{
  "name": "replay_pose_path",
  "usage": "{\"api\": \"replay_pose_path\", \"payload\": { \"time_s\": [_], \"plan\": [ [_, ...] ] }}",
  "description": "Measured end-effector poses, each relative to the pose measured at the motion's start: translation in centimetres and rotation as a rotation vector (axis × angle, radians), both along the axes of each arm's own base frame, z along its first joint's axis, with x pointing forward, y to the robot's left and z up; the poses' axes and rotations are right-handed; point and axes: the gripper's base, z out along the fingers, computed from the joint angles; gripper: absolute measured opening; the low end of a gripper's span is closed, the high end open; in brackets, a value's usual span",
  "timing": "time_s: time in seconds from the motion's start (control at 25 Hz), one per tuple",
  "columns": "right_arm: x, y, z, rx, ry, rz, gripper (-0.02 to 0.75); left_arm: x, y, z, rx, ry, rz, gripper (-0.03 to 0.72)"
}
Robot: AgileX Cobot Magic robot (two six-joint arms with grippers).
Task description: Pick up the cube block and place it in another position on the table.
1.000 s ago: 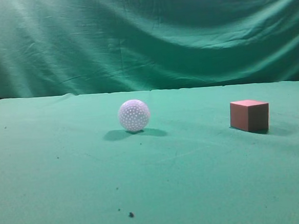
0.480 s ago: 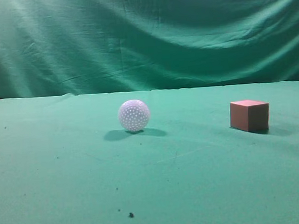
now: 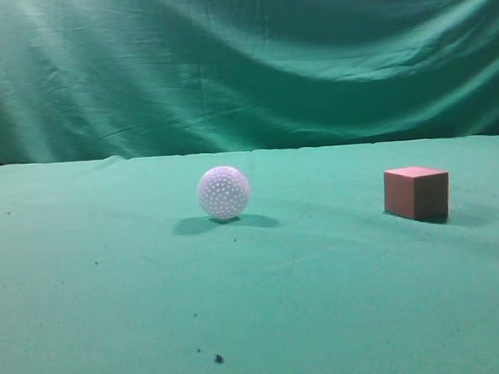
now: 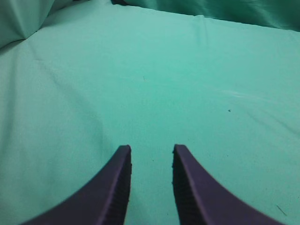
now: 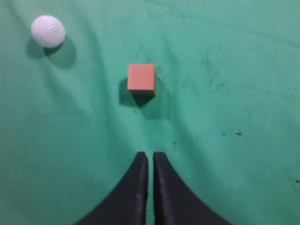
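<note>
The reddish-brown cube block [image 3: 416,192] with a pinkish top rests on the green table [image 3: 326,301] at the right. It also shows in the right wrist view [image 5: 141,78], well ahead of my right gripper [image 5: 150,155], which is shut and empty above the cloth. My left gripper [image 4: 151,149] is open and empty over bare green cloth [image 4: 187,84]; no object shows in its view. Neither gripper appears in the exterior view.
A white dimpled ball [image 3: 223,192] sits on the table left of the cube; it also shows at the upper left of the right wrist view [image 5: 48,31]. A draped green backdrop [image 3: 241,59] rises behind the table. Small dark specks [image 3: 219,358] dot the cloth.
</note>
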Motion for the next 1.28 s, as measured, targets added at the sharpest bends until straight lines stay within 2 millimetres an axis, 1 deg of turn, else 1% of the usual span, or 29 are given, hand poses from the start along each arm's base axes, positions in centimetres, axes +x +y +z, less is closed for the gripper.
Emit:
{"api": "replay_pose_path", "payload": {
  "time_s": [0.2, 0.24, 0.28, 0.32, 0.4, 0.44, 0.48, 0.52, 0.56, 0.6, 0.72, 0.76, 0.8, 1.0, 1.12, 1.16, 1.2, 1.24, 1.28],
  "plan": [
    [2.0, 2.7, -1.7, -0.074, 0.073, 0.095, 0.000, 0.0, 0.0, 0.0, 0.000, 0.000, 0.000, 0.235],
    [2.3, 3.0, -2.1, -0.086, 0.087, 0.103, 0.046, 0.0, 0.0, 0.0, 0.000, 0.000, 0.000, 0.235],
    [2.7, 3.4, -2.5, -0.094, 0.103, 0.107, 0.046, 0.0, 0.0, 0.0, 0.000, 0.000, 0.000, 0.235],
    [3.1, 3.7, -3.0, -0.101, 0.117, 0.109, 0.123, 0.0, 0.0, 0.0, 0.000, 0.000, 0.000, 0.235],
    [3.9, 4.0, -3.9, -0.117, 0.144, 0.109, 0.229, 0.0, 0.0, 0.0, 0.000, 0.000, 0.000, 0.235],
    [3.9, 4.0, -3.9, -0.117, 0.144, 0.109, 0.229, 0.0, 0.0, 0.0, 0.000, 0.000, 0.000, 0.235],
    [4.3, 4.2, -4.4, -0.124, 0.153, 0.110, 0.282, 0.0, 0.0, 0.0, 0.000, 0.000, 0.000, 0.235],
    [4.6, 4.4, -4.9, -0.127, 0.158, 0.108, 0.346, 0.0, 0.0, 0.0, 0.000, 0.000, 0.000, 0.235],
    [5.4, 4.8, -5.6, -0.129, 0.157, 0.105, 0.447, 0.0, 0.0, 0.0, 0.000, 0.000, 0.000, 0.235],
    [5.8, 5.0, -6.0, -0.127, 0.152, 0.102, 0.479, 0.0, 0.0, 0.0, 0.000, 0.000, 0.000, 0.235],
    [6.9, 5.6, -6.9, -0.122, 0.137, 0.095, 0.475, 0.0, 0.0, 0.0, 0.000, 0.000, 0.000, 0.235],
    [7.2, 5.8, -7.4, -0.122, 0.136, 0.093, 0.516, 0.0, 0.0, 0.0, 0.000, 0.000, 0.000, 0.235],
    [7.5, 5.9, -7.6, -0.124, 0.134, 0.093, 0.501, 0.0, 0.0, 0.0, 0.000, 0.000, 0.000, 0.235],
    [8.7, 6.5, -10.1, -0.148, 0.173, 0.092, 0.501, 0.0, 0.0, 0.0, 0.000, 0.000, 0.000, 0.235],
    [9.2, 6.8, -11.2, -0.151, 0.181, 0.077, 0.501, 0.0, 0.0, 0.0, 0.000, 0.000, 0.000, 0.235],
    [9.3, 6.8, -11.4, -0.151, 0.180, 0.069, 0.453, 0.0, 0.0, 0.0, 0.000, 0.000, 0.000, 0.235],
    [9.4, 6.8, -11.5, -0.150, 0.180, 0.059, 0.387, 0.0, 0.0, 0.0, 0.000, 0.000, 0.000, 0.235],
    [9.5, 6.8, -11.5, -0.152, 0.178, 0.046, 0.304, 0.0, 0.0, 0.0, 0.000, 0.000, 0.000, 0.235],
    [9.6, 6.8, -11.4, -0.154, 0.178, 0.028, 0.237, 0.0, 0.0, 0.0, 0.000, 0.000, 0.000, 0.235]
  ]
}}
